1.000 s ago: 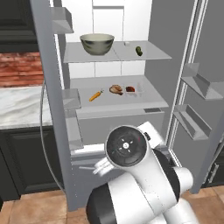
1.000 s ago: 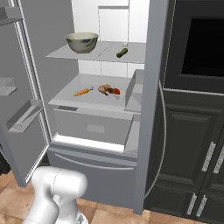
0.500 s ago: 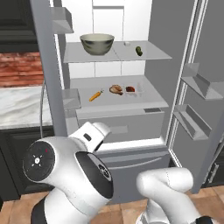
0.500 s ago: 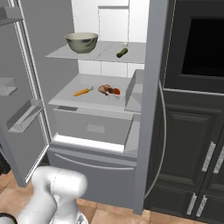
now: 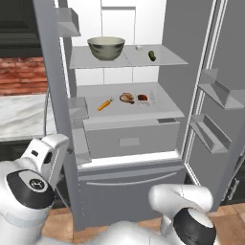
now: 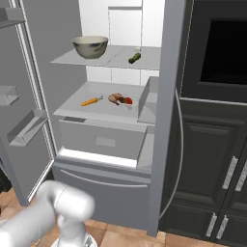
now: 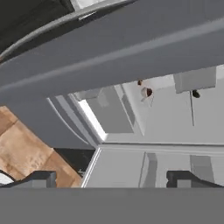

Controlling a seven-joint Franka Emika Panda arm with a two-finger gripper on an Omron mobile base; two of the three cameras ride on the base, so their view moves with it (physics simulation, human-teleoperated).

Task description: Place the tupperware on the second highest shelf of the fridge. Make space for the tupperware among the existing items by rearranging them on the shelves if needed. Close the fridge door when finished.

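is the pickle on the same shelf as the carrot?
No: in the left base view the pickle lies on the upper shelf beside the bowl, while the carrot lies on the shelf below.

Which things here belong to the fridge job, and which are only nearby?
Job:
- small clear white-rimmed tupperware
- tall grey fridge
- grey-green bowl
- dark-green pickle
- orange carrot
- brown meat piece

Nearby:
- dark cabinets
- red brick wall

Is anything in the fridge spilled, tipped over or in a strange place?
Nothing stands out. The bowl sits upright beside the pickle; below, the carrot, meat and tupperware lie in a row. Both doors stand open.
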